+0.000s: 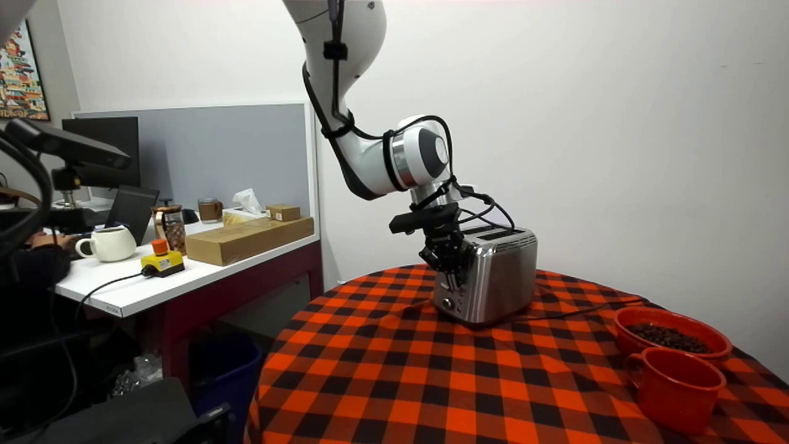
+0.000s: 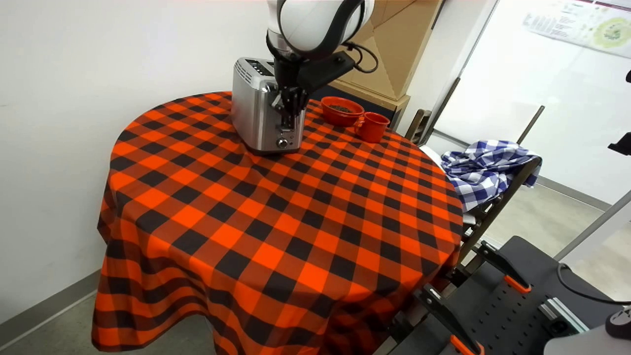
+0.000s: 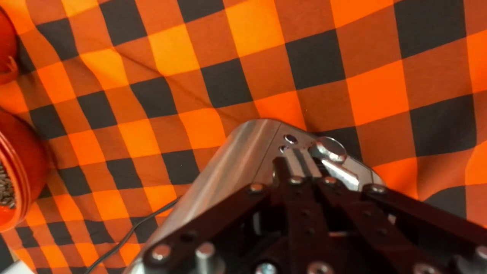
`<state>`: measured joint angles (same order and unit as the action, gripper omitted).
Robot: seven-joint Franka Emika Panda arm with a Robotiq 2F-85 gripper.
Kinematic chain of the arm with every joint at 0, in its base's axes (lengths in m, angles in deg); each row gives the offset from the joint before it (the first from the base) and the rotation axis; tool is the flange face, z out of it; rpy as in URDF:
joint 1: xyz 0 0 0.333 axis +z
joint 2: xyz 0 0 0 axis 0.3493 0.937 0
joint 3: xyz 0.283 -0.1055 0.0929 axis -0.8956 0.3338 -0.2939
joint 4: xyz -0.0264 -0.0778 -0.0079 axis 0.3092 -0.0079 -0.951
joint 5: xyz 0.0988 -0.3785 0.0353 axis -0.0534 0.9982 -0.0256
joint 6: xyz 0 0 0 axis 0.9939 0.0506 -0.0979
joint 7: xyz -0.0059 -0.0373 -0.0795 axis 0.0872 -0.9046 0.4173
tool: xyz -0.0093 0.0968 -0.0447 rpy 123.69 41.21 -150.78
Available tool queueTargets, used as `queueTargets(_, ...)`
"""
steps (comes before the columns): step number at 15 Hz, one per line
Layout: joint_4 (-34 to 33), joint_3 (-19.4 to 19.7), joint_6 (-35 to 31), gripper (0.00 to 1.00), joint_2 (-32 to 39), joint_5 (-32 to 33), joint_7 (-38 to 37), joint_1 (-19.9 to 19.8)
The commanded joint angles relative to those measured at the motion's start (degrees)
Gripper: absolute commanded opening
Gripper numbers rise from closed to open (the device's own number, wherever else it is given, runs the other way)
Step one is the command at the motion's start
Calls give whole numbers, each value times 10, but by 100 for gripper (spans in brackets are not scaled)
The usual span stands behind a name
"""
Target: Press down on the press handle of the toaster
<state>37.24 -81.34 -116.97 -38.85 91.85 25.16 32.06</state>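
The silver toaster (image 1: 508,277) stands on the checked cloth; it shows in an exterior view (image 2: 250,111) and in the wrist view (image 3: 224,167). My gripper (image 3: 302,163) is shut and empty, its fingertips together at the toaster's control face. In the exterior views the gripper (image 1: 455,280) points down along that face, above the round knob (image 2: 282,143). In the wrist view a shiny bar that looks like the press handle (image 3: 344,176) lies beside the right fingertip, near the knob (image 3: 330,148). I cannot tell whether they touch. The gripper hides part of the face.
A red bowl of dark beans (image 1: 672,333) and a red mug (image 1: 678,388) stand on the same table. The toaster's cord (image 1: 576,311) runs over the cloth. A wall is behind the table. A white desk (image 1: 142,296) stands apart from it.
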Motion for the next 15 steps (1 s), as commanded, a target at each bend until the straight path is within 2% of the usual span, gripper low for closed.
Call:
queueTargets(1,-8,-1,-9,0,38,1,3,19)
queueTargets(5,27,-1,-21,0,29,13,-8,32)
queueTargets(10,-5,-6,-11,2,26,1,8,18)
queueTargets(11,-6,-8,-11,27,22,-5,10,13)
queueTargets(13,-6,-10,-11,32,9,-22,15,4)
queueTargets(15,1,-14,-7,45,-6,-42,25,-8)
